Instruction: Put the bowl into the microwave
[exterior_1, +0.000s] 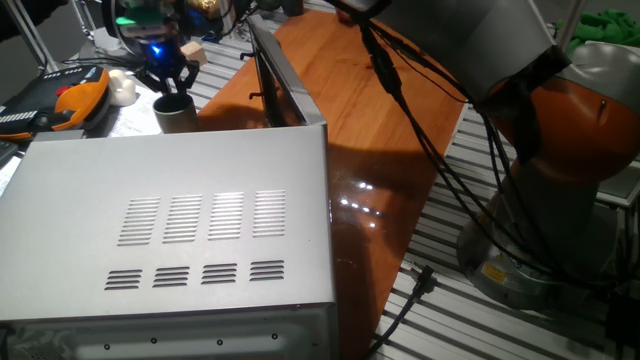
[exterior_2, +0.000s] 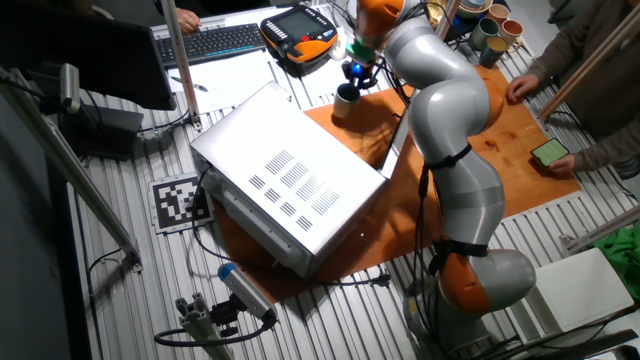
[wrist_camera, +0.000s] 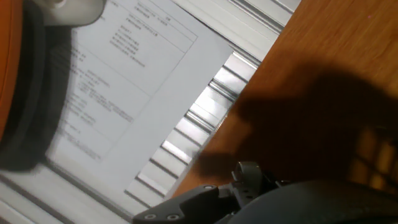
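Hovered with the gripper (exterior_1: 168, 80) directly above the bowl (exterior_1: 176, 112), fingers closed on its rim. Already grasping. Beside the hand, the microwave (exterior_1: 180, 230) with door ajar.

Counter (exterior_2: 150, 260): ribbed aluminium profile surface, with an orange-brown wooden board (exterior_1: 370, 120) laid on top. Board is glossy; small light reflections show on it. Printed marker tag (exterior_2: 178, 200) lies flat on the slats. Keyboard (exterior_2: 220, 40) and printed paper sheets (wrist_camera: 118, 81) at the far side. Black cables (exterior_1: 440, 170) trail across board and slats. Lighting dim overall.
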